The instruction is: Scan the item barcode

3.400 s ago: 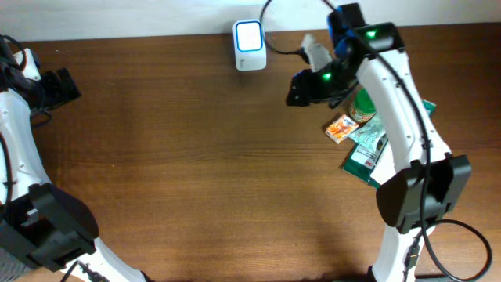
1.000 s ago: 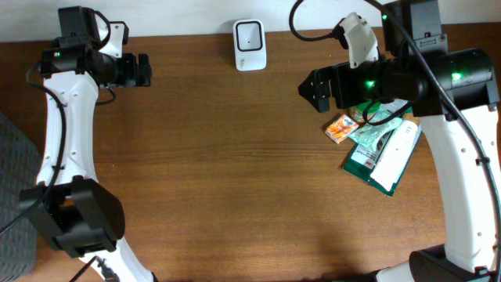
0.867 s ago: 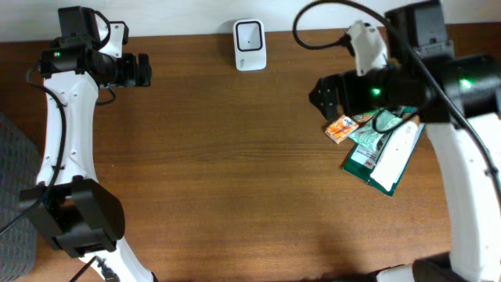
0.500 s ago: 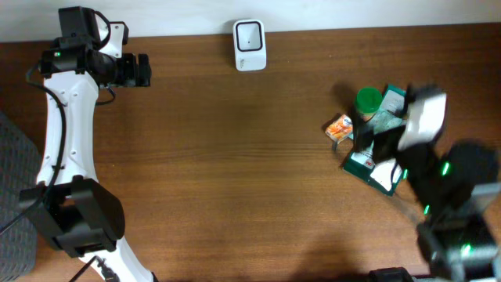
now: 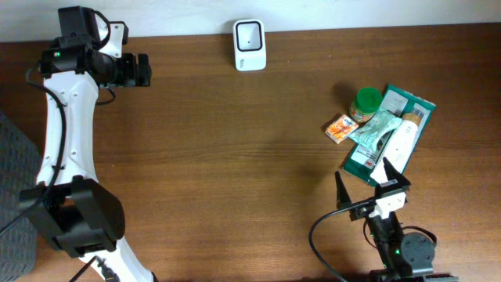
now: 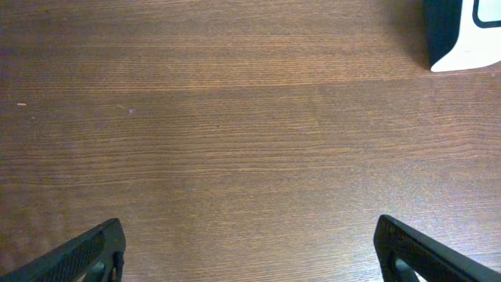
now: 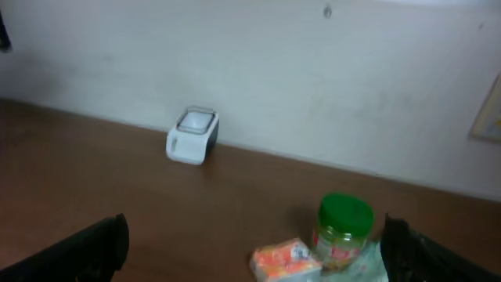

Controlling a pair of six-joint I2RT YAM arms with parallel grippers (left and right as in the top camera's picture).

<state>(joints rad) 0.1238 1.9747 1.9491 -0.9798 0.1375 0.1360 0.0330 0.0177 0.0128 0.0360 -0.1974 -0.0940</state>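
The items lie in a pile at the right: a green-lidded jar [image 5: 367, 102], an orange packet [image 5: 341, 128], a pale green pouch [image 5: 376, 130], a white tube [image 5: 401, 142] and a dark green box [image 5: 359, 160] under them. The white barcode scanner [image 5: 250, 45] stands at the table's back edge. My right gripper [image 5: 366, 185] is raised at the front, just short of the pile, open and empty. Its view shows the jar [image 7: 344, 226], packet [image 7: 286, 261] and scanner [image 7: 192, 135] ahead. My left gripper [image 5: 142, 69] hovers open at the back left, with the scanner [image 6: 463, 35] at its view's corner.
A pale wall [image 7: 313, 70] rises behind the table's back edge. The right arm's base and cable [image 5: 403, 251] sit at the front edge. Bare wood [image 5: 235, 157] stretches between the scanner and the pile.
My right arm has swung from above the back of the pile to the table's front edge, uncovering the items. The left arm has moved toward the middle.
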